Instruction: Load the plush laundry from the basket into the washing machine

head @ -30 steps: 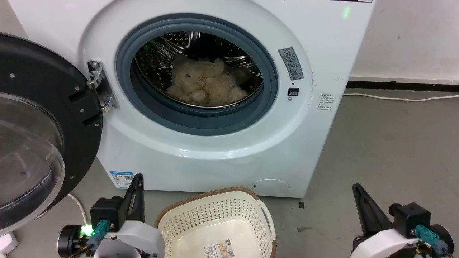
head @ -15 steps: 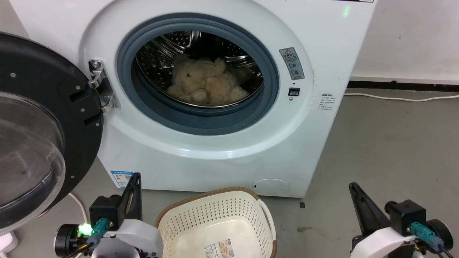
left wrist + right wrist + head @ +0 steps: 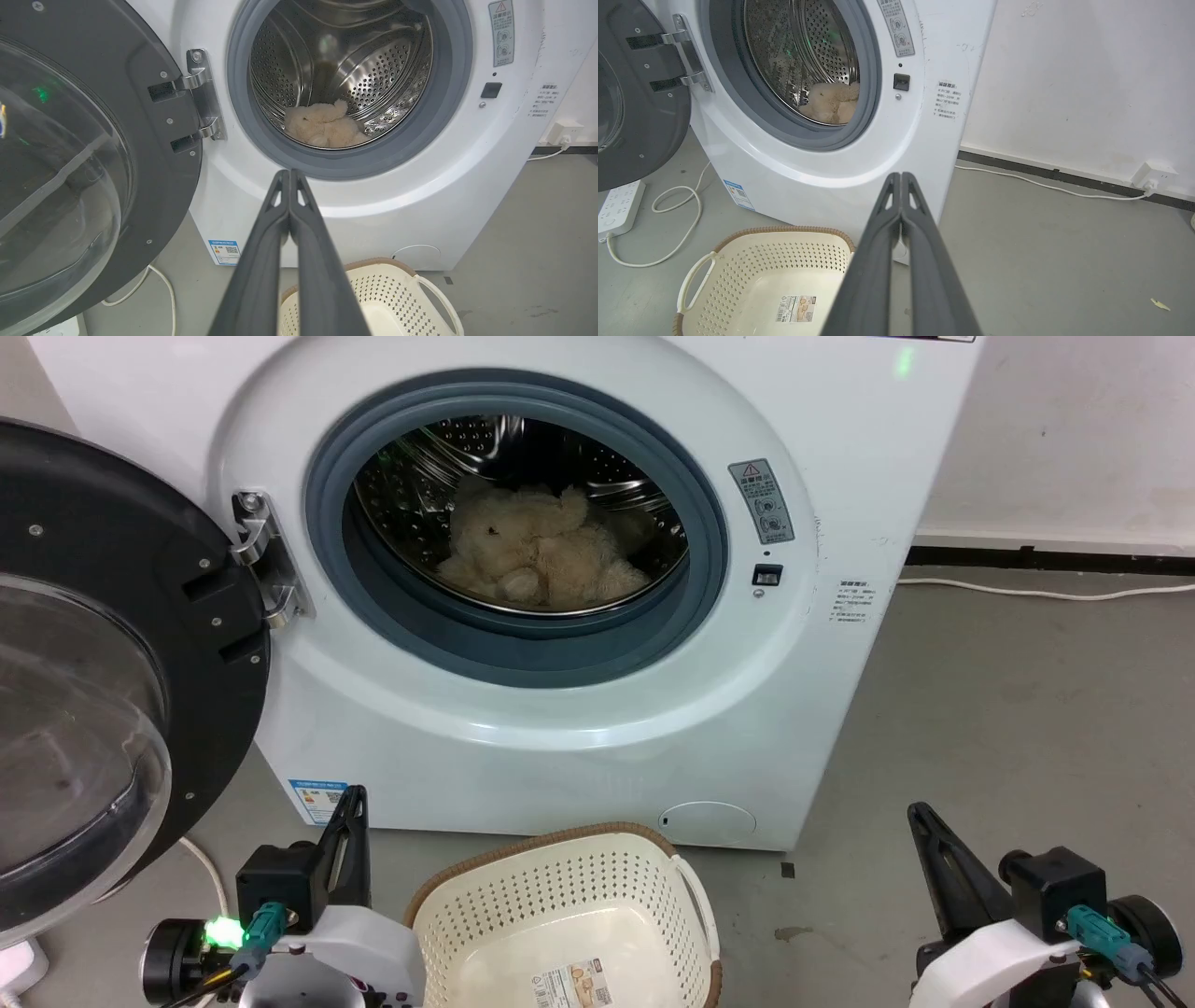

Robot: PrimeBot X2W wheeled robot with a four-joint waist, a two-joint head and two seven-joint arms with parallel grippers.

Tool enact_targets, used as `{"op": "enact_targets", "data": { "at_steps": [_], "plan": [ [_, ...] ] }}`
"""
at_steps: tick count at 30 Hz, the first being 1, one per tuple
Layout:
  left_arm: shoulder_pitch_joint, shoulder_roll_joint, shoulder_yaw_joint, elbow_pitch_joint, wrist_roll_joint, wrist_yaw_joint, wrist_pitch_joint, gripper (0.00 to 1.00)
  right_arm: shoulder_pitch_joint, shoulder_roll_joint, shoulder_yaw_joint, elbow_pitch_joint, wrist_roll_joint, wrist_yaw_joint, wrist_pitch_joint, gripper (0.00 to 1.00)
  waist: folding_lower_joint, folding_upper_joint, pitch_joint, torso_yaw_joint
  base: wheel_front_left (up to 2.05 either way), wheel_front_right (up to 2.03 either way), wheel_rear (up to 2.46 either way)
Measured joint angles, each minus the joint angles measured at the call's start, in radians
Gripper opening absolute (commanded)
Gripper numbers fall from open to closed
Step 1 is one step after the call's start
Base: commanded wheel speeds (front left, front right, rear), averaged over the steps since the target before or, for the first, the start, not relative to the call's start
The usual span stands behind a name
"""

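Observation:
The cream-beige teddy bear [image 3: 537, 553] lies inside the steel drum of the white washing machine [image 3: 840, 448], behind the grey rubber ring; the bear [image 3: 323, 125] [image 3: 832, 103] shows in both wrist views too. The black-rimmed glass door [image 3: 103, 644] stands swung open at the left. The oval cream basket [image 3: 569, 919] sits on the floor before the washer with just its label sticker inside. My left gripper [image 3: 353, 795] at lower left and my right gripper [image 3: 920, 812] at lower right are both shut on nothing, fingers pressed together [image 3: 289, 175] [image 3: 901, 176], well back from the port.
A white power strip [image 3: 619, 205] and its looped cord [image 3: 677, 219] lie on the grey floor left of the washer. Another white cable [image 3: 1036, 590] runs along the wall's dark skirting to a socket [image 3: 1155, 173] at the right.
The right gripper has drifted very slightly, a little to the left. The bear, basket and door stay as they were.

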Motion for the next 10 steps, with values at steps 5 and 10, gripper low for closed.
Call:
{"op": "enact_targets", "data": {
  "at_steps": [5, 10],
  "plan": [
    [0.0, 0.0, 0.0, 0.0, 0.0, 0.0, 0.0, 0.0, 0.0, 0.0, 0.0, 0.0, 0.0, 0.0, 0.0, 0.0, 0.0, 0.0, 0.0, 0.0, 0.0, 0.0, 0.0],
    [0.0, 0.0, 0.0, 0.0, 0.0, 0.0, 0.0, 0.0, 0.0, 0.0, 0.0, 0.0, 0.0, 0.0, 0.0, 0.0, 0.0, 0.0, 0.0, 0.0, 0.0, 0.0, 0.0]
  ]
}}
